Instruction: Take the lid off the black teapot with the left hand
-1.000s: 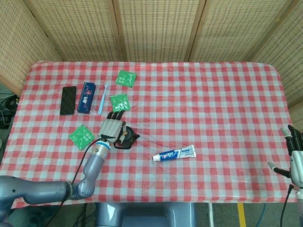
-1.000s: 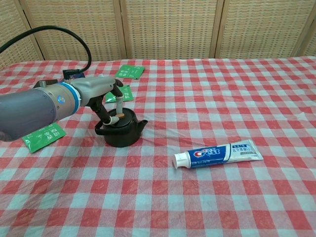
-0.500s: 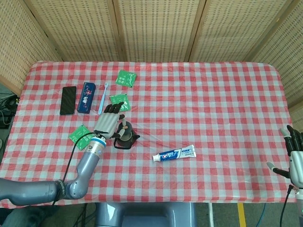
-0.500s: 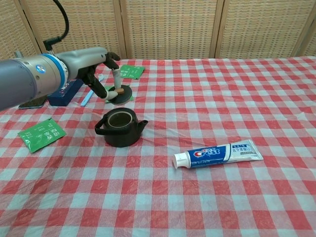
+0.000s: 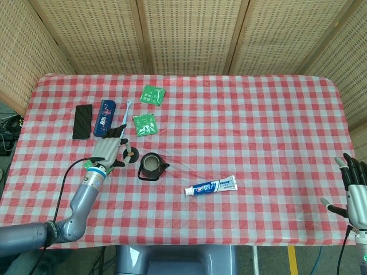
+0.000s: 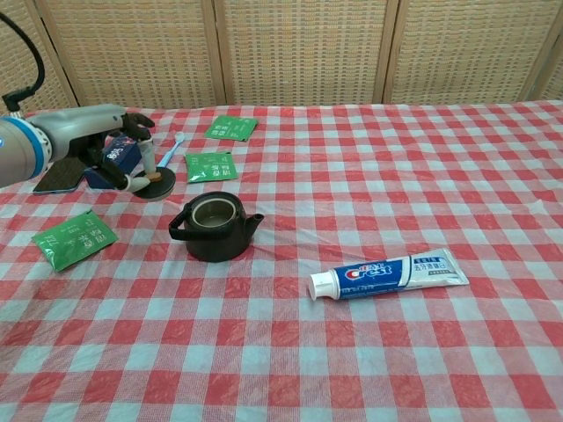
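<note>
Left hand (image 6: 123,149) pinches the lid (image 6: 154,186) by its knob, left of the open black teapot (image 6: 214,228), clear for set-down; right hand (image 5: 354,195) idle, fingers spread.

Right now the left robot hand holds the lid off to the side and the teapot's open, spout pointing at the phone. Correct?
Not quite. The left robot hand does hold the lid off to the side, and the teapot is open, but the chest view shows its spout pointing toward the toothpaste, away from the phone.

Black teapot (image 6: 214,228) upright, open-topped; its lid (image 6: 155,185) off to the left, in the left hand (image 6: 123,149).
</note>
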